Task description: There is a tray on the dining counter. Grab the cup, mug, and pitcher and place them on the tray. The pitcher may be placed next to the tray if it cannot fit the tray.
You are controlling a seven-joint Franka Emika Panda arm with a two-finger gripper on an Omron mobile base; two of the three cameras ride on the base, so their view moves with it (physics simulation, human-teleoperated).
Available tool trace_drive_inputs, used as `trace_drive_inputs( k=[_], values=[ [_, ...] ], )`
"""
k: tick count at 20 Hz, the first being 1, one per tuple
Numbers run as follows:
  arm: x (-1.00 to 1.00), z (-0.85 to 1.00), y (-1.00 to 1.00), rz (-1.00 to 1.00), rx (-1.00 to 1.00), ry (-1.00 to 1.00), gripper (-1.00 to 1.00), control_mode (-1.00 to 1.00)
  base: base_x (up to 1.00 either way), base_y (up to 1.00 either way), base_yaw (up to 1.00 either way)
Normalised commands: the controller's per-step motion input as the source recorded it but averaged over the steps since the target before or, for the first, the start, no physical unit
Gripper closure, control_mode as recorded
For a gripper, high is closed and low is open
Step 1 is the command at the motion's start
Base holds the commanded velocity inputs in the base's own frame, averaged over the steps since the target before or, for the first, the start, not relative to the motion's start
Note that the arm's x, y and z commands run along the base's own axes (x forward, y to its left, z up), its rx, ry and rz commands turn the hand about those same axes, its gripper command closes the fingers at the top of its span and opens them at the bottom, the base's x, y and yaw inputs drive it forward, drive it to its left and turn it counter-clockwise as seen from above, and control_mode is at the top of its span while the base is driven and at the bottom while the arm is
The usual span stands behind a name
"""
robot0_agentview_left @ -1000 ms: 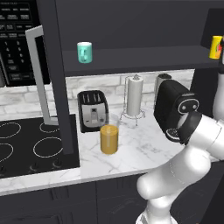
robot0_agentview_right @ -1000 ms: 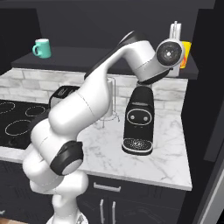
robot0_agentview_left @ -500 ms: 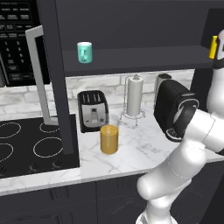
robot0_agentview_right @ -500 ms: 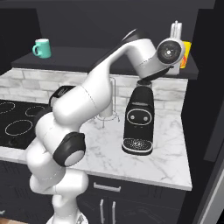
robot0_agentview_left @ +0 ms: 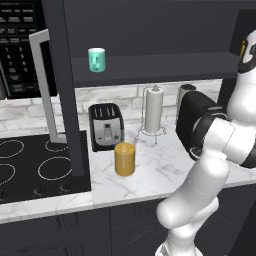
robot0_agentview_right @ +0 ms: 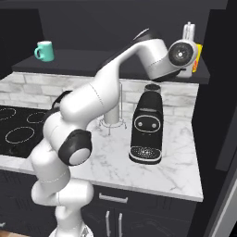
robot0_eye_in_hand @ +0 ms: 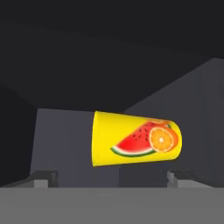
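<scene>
The yellow cup (robot0_eye_in_hand: 135, 144), printed with a watermelon and an orange slice, stands on the dark upper shelf at the right (robot0_agentview_right: 198, 58). In the hand view it looks sideways because the hand is rolled. My gripper (robot0_eye_in_hand: 113, 178) is open, level with the cup and a short way in front of it, with nothing between the fingers. From the right base view the hand (robot0_agentview_right: 187, 51) covers most of the cup. The teal mug (robot0_agentview_left: 96, 60) stands on the same shelf, far left (robot0_agentview_right: 44, 51). The amber pitcher (robot0_agentview_left: 125, 159) stands on the marble counter before the toaster. The tray is out of view.
A black toaster (robot0_agentview_left: 106, 126), a paper-towel roll (robot0_agentview_left: 154, 109) and a black coffee machine (robot0_agentview_right: 147, 125) stand on the counter under the shelf. A cooktop (robot0_agentview_left: 30, 165) lies left, with a microwave above it. A dark wall closes the shelf's right end.
The hand has moved a little further right along the shelf toward the cup, and the arm now hides most of the cup in the left base view. The fingers stay open.
</scene>
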Motion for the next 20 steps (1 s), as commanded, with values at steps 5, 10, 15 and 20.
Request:
trace_drive_inputs(
  k=[5, 10, 15, 20],
  values=[
    [0.16, 0.0, -0.16, 0.0, 0.0, 0.02, -1.0, -1.0, 0.0, 0.0, 0.0],
    [0.11, 0.0, -0.17, 0.0, 0.0, 0.05, -1.0, -1.0, 0.0, 0.0, 0.0],
    [0.08, 0.0, -0.12, 0.01, 0.0, 0.08, -1.0, -1.0, 0.0, 0.0, 0.0],
    [0.0, 0.0, -0.06, 0.03, 0.0, 0.08, -1.0, -1.0, 0.0, 0.0, 0.0]
  ],
)
